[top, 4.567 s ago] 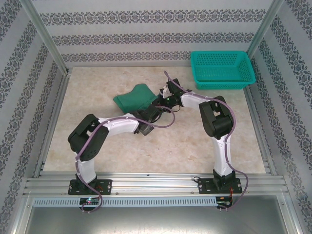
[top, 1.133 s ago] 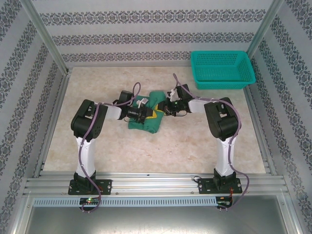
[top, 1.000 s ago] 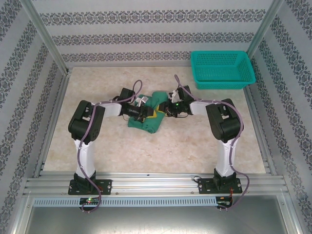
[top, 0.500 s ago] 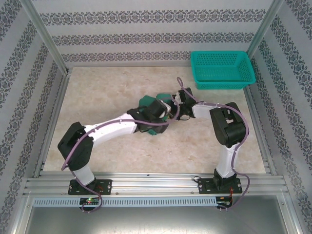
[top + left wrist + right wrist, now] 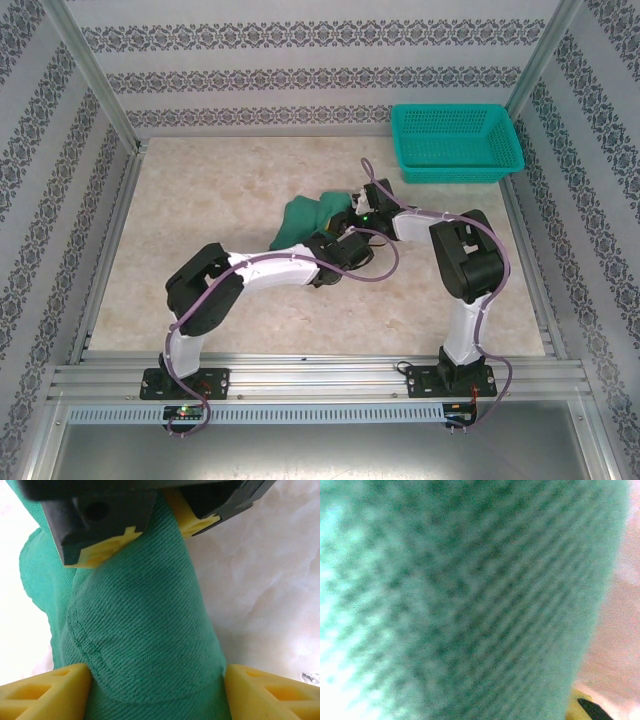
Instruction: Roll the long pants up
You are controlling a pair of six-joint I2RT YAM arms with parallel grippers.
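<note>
Dark green soft fabric long pants [image 5: 298, 214] lay bunched mid-frame on beige marbled table [image 5: 200, 190], part-hidden by white left arm [image 5: 270, 268]. Left gripper [image 5: 157, 680] had jaws open around them and right gripper [image 5: 150, 535] had jaws clamped on them. Teal plastic mesh basket [image 5: 460, 172] stood upper right, well apart.

We take this for a robotics lab cell: aluminium rails [image 5: 300, 375] at 6 o'clock, patterned panel walls [image 5: 300, 75] at 12 o'clock, marble-look tabletop [image 5: 200, 190] between.
</note>
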